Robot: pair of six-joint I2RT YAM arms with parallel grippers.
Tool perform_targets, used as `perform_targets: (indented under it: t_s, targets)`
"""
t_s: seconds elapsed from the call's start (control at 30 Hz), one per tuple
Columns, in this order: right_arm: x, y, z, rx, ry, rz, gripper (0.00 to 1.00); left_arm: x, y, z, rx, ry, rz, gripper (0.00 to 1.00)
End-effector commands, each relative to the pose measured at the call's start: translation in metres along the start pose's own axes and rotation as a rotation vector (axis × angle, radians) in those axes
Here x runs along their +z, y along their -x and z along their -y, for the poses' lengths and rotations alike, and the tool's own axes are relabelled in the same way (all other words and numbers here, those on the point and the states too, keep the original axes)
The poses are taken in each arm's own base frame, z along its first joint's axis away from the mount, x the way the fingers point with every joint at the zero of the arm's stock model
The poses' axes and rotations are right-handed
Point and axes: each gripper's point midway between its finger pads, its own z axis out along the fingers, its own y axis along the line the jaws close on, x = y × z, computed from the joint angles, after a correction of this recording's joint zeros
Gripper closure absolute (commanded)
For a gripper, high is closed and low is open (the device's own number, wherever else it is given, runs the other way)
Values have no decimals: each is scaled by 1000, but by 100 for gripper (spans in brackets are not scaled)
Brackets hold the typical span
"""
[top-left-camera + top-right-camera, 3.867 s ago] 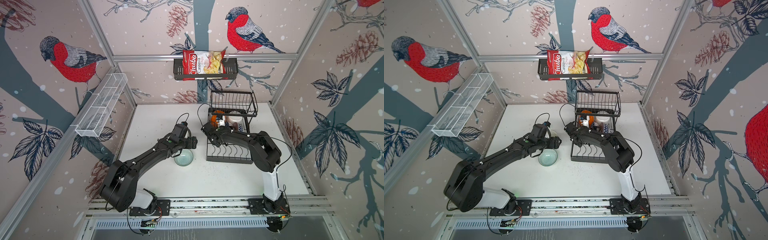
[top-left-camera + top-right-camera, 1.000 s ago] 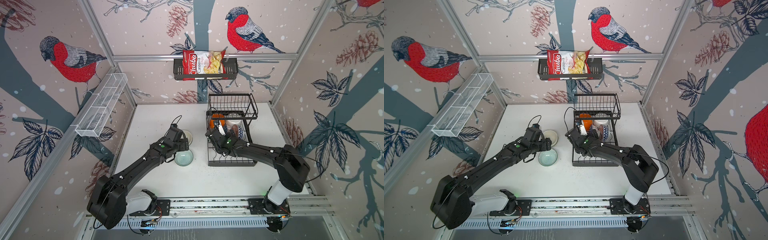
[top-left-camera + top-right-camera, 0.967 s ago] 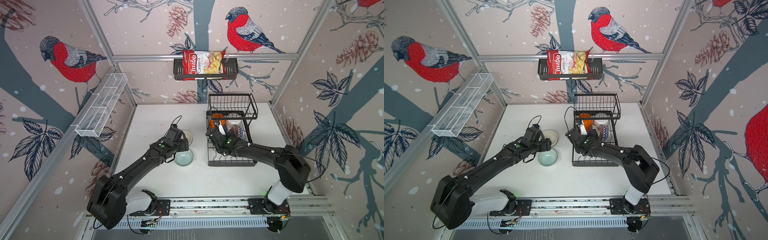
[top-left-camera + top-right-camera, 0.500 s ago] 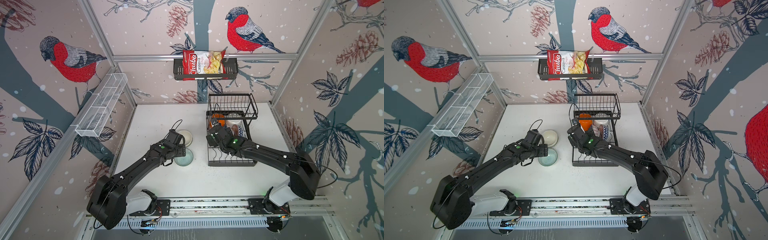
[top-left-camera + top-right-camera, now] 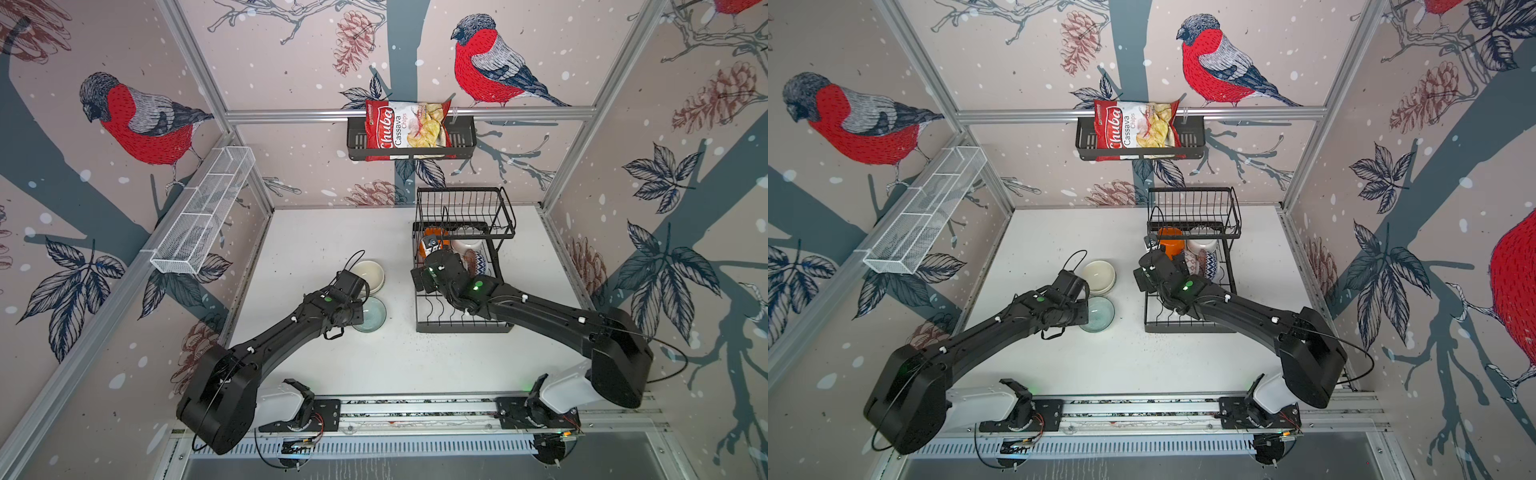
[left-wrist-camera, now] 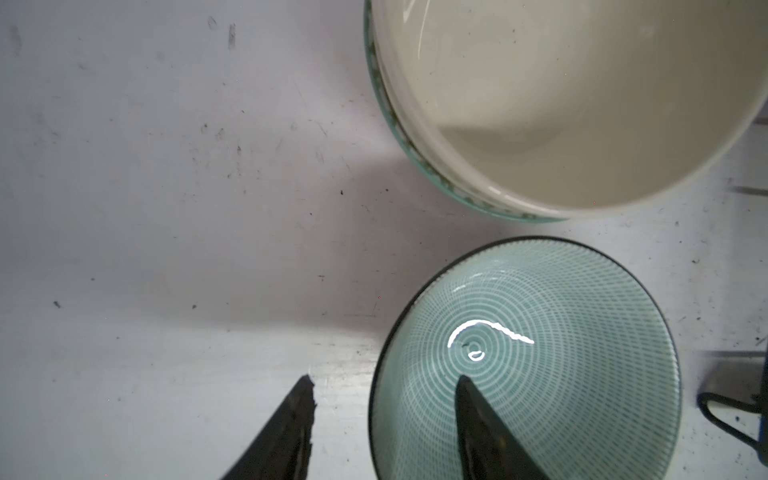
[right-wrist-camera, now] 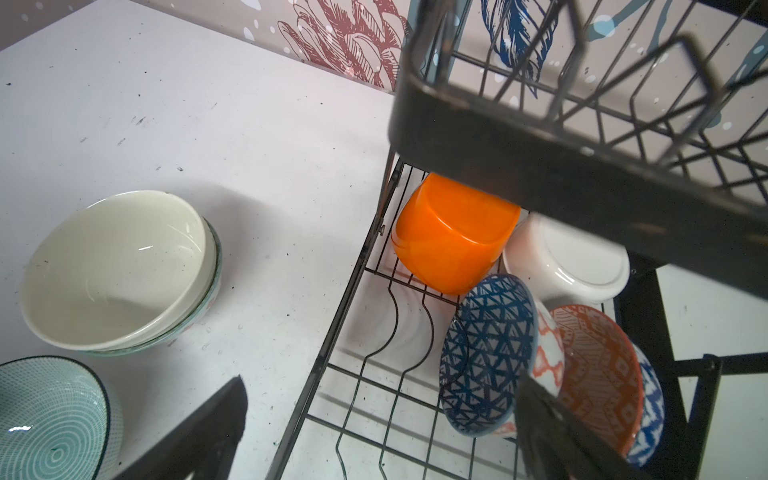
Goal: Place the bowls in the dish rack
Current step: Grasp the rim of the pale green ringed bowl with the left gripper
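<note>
Note the left hand, lowered within the last second onto the pale teal bowl: one finger inside, the other outside over the counter, jaws drawn in from wide to roughly half. Read as a rim pinch in progress; do not assume a firm hold yet. Locate this bowl upright on the counter, just beside the cream bowl, itself nested in a green-rimmed bowl. Lift straight up to clear the narrow gap between the two rims.

Further right, note the right hand, eased back slightly from the dish rack, jaws wide, holding nothing.

Count four bowls in the lower tray:
- orange bowl and white bowl at the back
- blue-patterned bowl and orange-red patterned bowl on edge in front

Judge three bowls left to load. Use the free divider slots nearer the front. Enter from the open counter side, keeping below the raised tier overhanging the back.
</note>
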Motion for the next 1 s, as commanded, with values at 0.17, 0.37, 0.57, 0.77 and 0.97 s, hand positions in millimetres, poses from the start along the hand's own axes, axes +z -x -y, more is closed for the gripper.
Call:
perform_targets:
  t_s: [0.17, 0.37, 0.57, 0.77, 0.97]
  targets:
    - [4, -2, -3, 16, 11, 11, 0, 12, -11, 0, -31, 6, -59, 59]
    - [7, -5, -4, 9, 8, 4, 0, 17, -12, 0, -37, 12, -69, 74]
    - [9, -6, -5, 5, 8, -1, 0, 16, -12, -2, -35, 20, -66, 90]
    - [11, -6, -7, 3, 14, -3, 0, 11, -10, -2, -29, 19, -55, 100]
    - [13, -7, -13, -5, 40, -16, 1, -2, -5, 3, -3, -24, -26, 100]
